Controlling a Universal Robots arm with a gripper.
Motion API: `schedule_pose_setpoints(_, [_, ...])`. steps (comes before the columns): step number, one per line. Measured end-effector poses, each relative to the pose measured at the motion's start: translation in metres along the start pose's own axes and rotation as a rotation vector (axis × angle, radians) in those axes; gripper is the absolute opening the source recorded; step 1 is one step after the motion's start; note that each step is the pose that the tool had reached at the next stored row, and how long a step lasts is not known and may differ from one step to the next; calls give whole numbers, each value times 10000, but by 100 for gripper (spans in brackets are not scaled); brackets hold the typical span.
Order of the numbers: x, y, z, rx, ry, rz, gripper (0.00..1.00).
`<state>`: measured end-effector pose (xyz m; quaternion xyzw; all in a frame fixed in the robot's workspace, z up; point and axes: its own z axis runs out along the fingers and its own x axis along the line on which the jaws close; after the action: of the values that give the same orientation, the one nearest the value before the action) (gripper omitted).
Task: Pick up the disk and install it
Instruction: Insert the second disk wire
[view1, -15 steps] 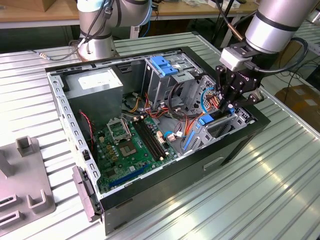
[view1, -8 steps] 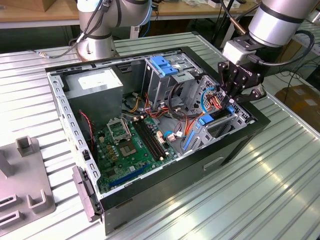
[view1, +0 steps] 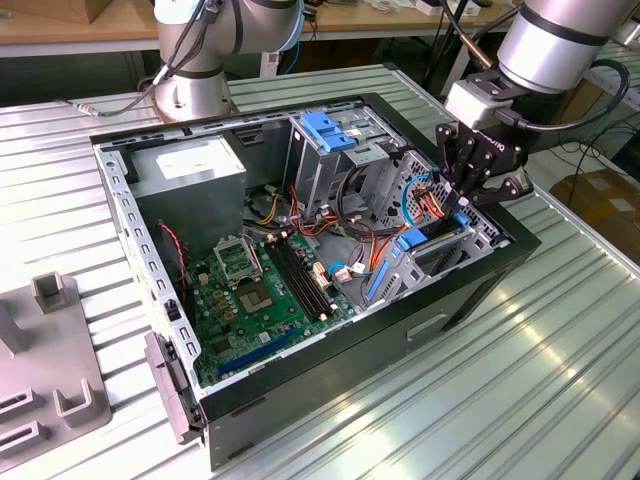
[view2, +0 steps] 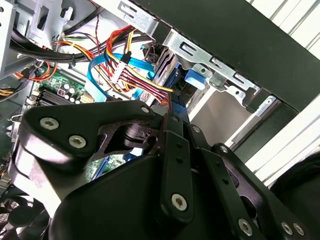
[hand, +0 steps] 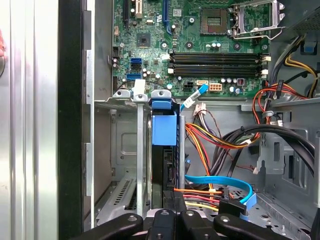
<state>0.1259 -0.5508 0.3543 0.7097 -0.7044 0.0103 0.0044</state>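
On the ribbed tabletop (view1: 560, 360) lies an open computer case (view1: 480, 290), motherboard (view1: 260, 290) exposed. Its drive cage (hand: 125, 165) holds the disk (hand: 164, 150) upright in a slot, blue rail end showing. Just above it, the tool (view1: 470, 195) hangs shut and empty.

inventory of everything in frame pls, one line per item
computer case: 1, black, open on the slatted table
table: 1, silver, under the case
motherboard: 1, green, on the case floor
power supply: 1, grey, corner of the case nearest the arm's base
blue bracket: 1, blue, on top of the silver drive cage
disk: 1, dark body with blue rails, standing in a bay of the drive cage
cables: a bundle, orange, yellow, black and blue, beside the bay
grey fixture: 1, grey, the exterior view's left
gripper: 1, black, above the disk
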Motion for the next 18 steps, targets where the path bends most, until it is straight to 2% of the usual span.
schedule_pose_setpoints(8, [0,0,-5,0,-1,0,10])
schedule_pose_setpoints(11, [1,-1,-41,0,-4,-1,10])
schedule_pose_setpoints(15, [5,-2,-248,0,-6,0,10])
schedule_pose_setpoints(18, [7,-3,-348,0,-6,0,10])
